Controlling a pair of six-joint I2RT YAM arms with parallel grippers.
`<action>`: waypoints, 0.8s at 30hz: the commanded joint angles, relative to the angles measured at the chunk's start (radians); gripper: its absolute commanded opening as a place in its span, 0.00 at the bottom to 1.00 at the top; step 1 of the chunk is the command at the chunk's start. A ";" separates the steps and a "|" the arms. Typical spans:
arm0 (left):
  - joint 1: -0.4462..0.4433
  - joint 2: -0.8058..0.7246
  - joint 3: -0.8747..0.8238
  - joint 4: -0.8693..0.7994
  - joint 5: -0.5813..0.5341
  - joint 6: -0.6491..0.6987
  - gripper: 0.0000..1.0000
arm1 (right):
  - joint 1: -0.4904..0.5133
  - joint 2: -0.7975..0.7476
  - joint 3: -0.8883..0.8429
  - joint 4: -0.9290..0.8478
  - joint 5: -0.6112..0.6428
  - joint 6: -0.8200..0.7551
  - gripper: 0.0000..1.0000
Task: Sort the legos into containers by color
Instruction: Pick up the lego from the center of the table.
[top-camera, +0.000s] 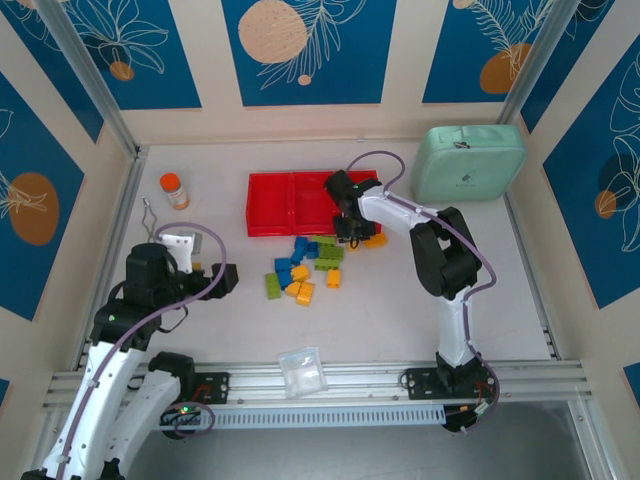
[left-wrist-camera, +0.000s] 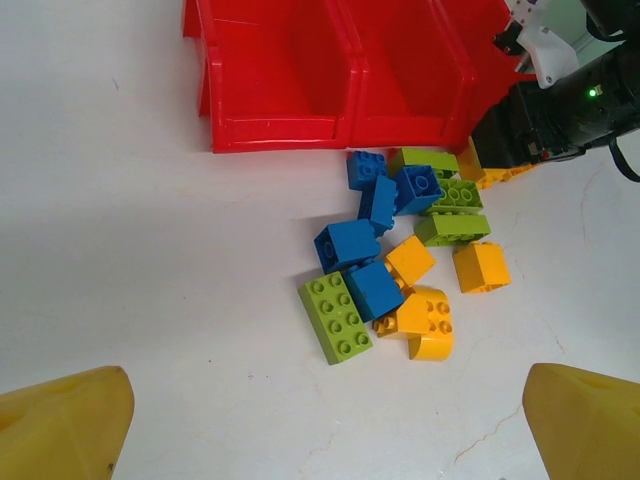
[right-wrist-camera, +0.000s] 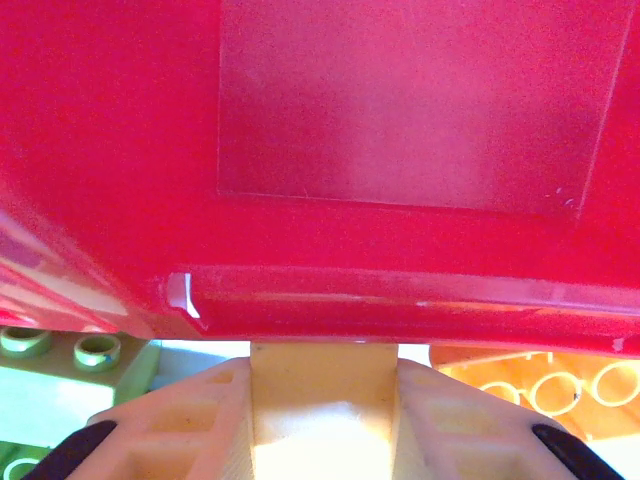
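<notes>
Right gripper (right-wrist-camera: 325, 385) sat low at the far edge of the heap of legos (left-wrist-camera: 347, 243), nose almost against the near wall of the red tray (top-camera: 268, 225), its jaws drawn narrow around a pale yellow block-shaped piece. That piece looked like one of the yellow bricks, but the wrist view was washed out there. Whether the pads (right-wrist-camera: 170, 420) were actually pinching it or only flanking it could not be told. Judging by the layout, bricks at that end lay crowded against the tray, so a pick there had to come in close to the wall — and would leave only a short lift over the rim.

Close beside the jaws lay an orange brick (right-wrist-camera: 540, 385) showing its hollow underside on the right and a green brick (right-wrist-camera: 60, 345) on the left, near enough to be nudged.

The rest of the legos lay loose on the table (top-camera: 400, 330) just in front of the tray, blue, green and yellow mixed together, some touching or leaning on one another. The left and middle compartments (left-wrist-camera: 275, 70) showed bare red floors, so sorting appeared to be at its start.

Left gripper (left-wrist-camera: 320, 430) hung wide open with nothing in it, well back from the pile on the near-left — probably placed there out of the other arm's way.
</notes>
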 joint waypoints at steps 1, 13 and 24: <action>-0.005 -0.001 -0.011 0.015 0.026 0.029 0.99 | 0.007 0.033 0.017 -0.022 0.014 -0.006 0.32; -0.004 -0.002 -0.012 0.018 0.029 0.032 0.99 | 0.013 -0.015 -0.008 -0.039 0.034 -0.002 0.30; -0.004 0.000 -0.013 0.017 0.026 0.032 0.99 | 0.021 -0.183 0.066 -0.108 0.042 -0.079 0.29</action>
